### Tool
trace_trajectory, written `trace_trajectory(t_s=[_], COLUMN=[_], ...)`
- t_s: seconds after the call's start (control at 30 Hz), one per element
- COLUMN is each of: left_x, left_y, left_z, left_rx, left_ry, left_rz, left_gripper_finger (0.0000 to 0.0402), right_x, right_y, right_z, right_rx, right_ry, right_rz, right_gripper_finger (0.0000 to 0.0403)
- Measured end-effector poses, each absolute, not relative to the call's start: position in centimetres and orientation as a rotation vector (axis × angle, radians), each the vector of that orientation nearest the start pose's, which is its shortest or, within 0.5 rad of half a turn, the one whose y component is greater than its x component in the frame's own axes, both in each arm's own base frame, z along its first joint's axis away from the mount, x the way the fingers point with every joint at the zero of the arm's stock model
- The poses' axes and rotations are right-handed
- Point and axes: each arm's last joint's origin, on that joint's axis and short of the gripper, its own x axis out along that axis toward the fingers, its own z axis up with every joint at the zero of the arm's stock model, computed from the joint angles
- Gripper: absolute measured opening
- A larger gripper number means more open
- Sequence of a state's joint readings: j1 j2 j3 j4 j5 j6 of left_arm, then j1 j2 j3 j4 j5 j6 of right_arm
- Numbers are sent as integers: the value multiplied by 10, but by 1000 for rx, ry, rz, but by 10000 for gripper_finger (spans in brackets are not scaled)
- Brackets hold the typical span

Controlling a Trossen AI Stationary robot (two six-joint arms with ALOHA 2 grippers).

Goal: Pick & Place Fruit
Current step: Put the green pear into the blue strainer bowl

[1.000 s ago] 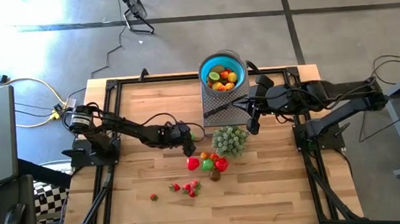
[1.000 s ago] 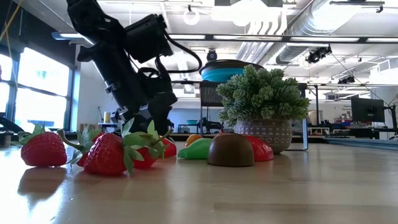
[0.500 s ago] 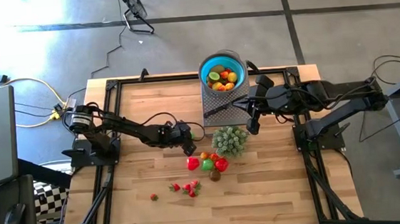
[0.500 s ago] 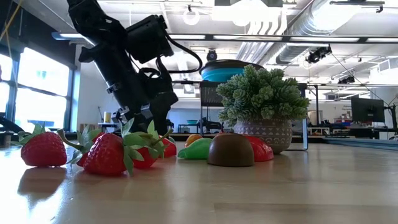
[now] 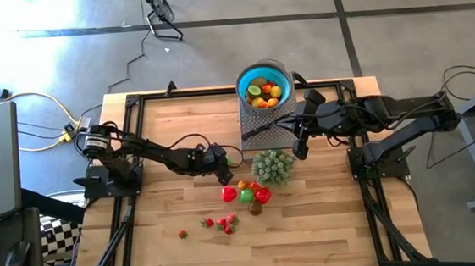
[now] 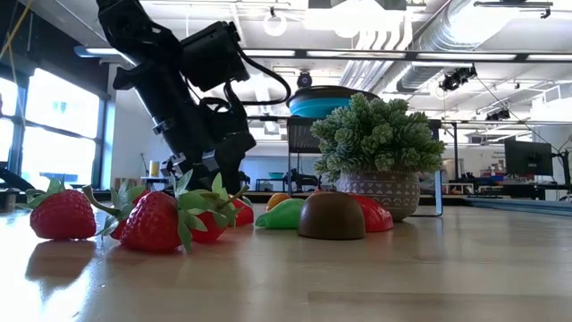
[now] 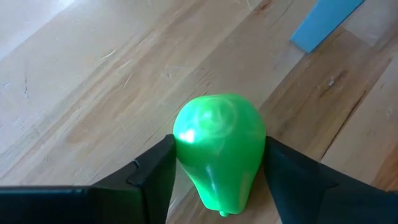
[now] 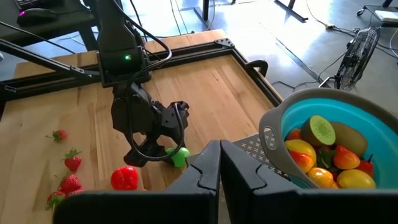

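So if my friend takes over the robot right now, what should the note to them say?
Left gripper: shut on the green pear, low over the wooden table, left of the potted plant.
Right gripper: shut, empty, waiting beside the blue bowl.
Done: several fruits are in the bowl.
Left: carry the pear to the bowl, then move the loose pile by the plant and the strawberries near the table's front.
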State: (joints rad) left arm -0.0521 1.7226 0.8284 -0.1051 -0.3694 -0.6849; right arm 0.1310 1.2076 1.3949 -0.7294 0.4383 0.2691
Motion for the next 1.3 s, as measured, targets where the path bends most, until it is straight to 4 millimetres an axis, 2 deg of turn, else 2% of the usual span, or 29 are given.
trace_trajectory(t_s=[0.2,0.6,0.93,1.3], left_x=[310,297,287,261], left_y=[-6,-6,-5,-4], left_z=[136,169,208,258], left_rx=[-432,-447,-490,-540], left_ry=[840,786,638,456], left_rz=[580,569,526,470], left_gripper_finger=[204,203,202,202], right_x=[236,236,236,236], right_y=[19,19,19,19], right_z=[406,406,406,406], right_rx=[108,105,105,97], right_ry=[477,477,478,479], right_rz=[-367,-366,-366,-364], right_gripper_finger=[4,4,4,4])
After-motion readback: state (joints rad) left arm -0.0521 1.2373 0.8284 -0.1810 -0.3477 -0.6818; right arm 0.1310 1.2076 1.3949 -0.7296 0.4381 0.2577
